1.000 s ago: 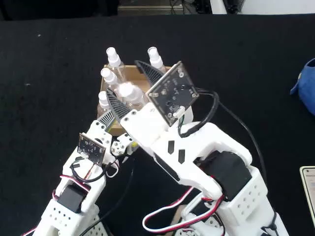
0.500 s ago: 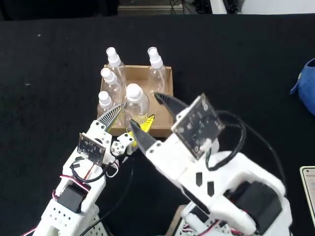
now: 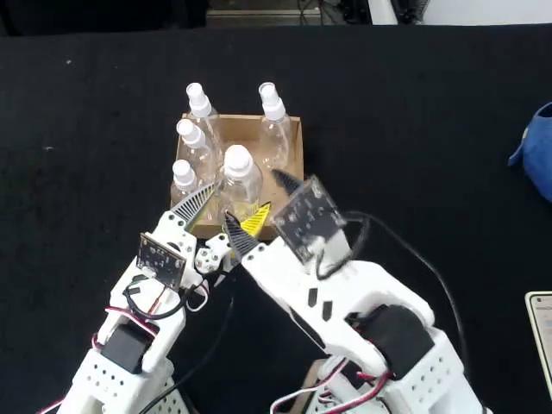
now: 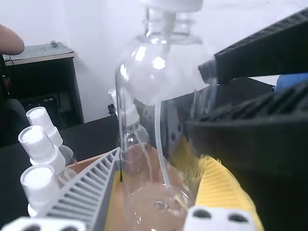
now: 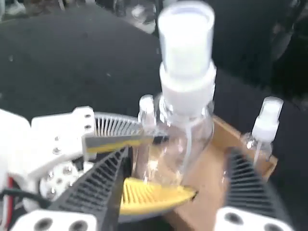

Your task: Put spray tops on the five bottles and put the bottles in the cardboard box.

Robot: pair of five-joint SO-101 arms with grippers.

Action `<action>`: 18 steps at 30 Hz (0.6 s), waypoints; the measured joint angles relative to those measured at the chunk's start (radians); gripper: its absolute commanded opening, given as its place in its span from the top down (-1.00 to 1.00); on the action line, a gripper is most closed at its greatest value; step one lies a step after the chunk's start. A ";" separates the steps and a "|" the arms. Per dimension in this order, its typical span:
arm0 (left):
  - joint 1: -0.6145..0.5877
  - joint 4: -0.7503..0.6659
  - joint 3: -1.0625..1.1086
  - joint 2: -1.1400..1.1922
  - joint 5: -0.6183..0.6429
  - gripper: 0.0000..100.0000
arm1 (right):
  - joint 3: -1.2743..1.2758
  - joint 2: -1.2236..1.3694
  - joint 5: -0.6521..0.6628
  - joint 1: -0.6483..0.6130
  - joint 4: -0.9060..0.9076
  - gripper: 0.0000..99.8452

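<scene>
The left gripper (image 3: 226,211) clamps the clear bottle (image 3: 237,177), likely light and slippery, low on its body; the right gripper (image 3: 266,210) stands spread.

Black table (image 3: 448,103) before me bore a blue object (image 3: 536,157) at right, a white card (image 3: 542,326) nearer.

Four clear bottles (image 3: 276,136) with white spray tops (image 3: 196,93) stand upright in the brown cardboard box (image 3: 248,138). The fifth bottle (image 3: 236,183), also capped, is upright at the box's near edge.
</scene>
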 measured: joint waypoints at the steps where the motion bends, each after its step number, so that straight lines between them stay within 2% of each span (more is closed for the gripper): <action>1: -0.002 0.000 0.000 0.000 0.000 0.93 | 0.005 -0.002 0.000 0.000 -0.003 0.24; 5: 0.009 0.000 0.000 0.000 0.000 0.93 | 0.009 -0.002 0.000 0.000 -0.026 0.28; 9: 0.080 0.000 0.000 0.000 0.000 0.93 | 0.011 -0.002 0.000 0.000 -0.078 0.32; 14: 0.078 0.000 0.002 0.000 0.000 0.93 | 0.069 -0.002 0.000 0.000 -0.080 0.37; 18: 0.077 0.000 0.002 0.000 0.000 0.93 | 0.086 -0.002 0.000 0.000 -0.080 0.56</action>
